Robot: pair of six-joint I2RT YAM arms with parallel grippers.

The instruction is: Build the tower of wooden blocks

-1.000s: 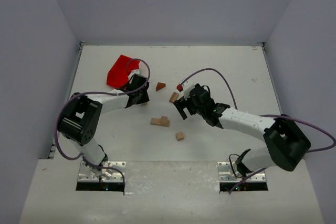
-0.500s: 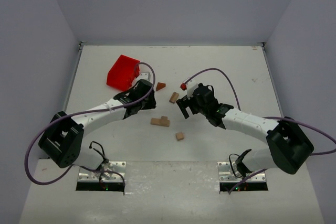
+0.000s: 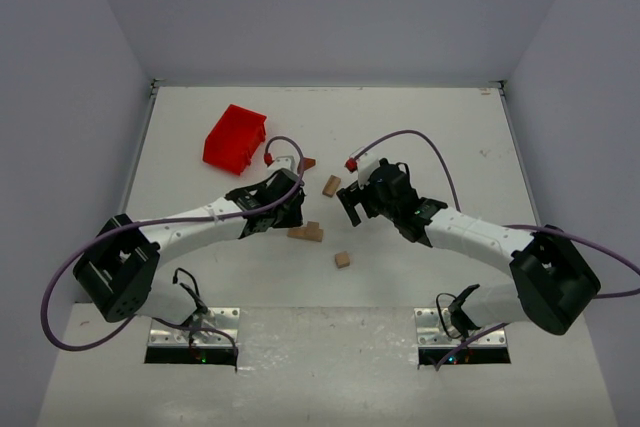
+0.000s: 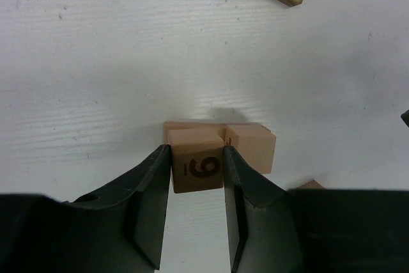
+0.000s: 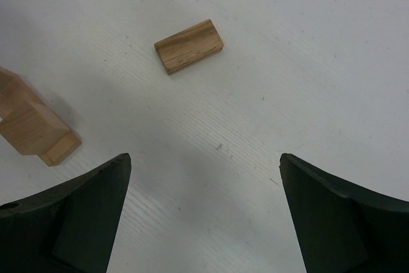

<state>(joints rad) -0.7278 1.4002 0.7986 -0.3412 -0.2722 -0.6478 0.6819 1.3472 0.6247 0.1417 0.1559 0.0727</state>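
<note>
My left gripper is shut on a pale tan cube marked "6", its fingers pressed on both sides. The cube sits against a second tan cube, with a slab edge behind them; this cluster lies mid-table. My right gripper is open and empty above bare table, right of the cluster. A loose tan slab lies ahead of it and also shows in the top view. A single cube lies nearer the front. The reddish-brown wedge lies further back.
A red plastic bin stands at the back left. The purple cables of both arms loop over the table. My right gripper hovers just right of the loose slab; grey walls close in the white table.
</note>
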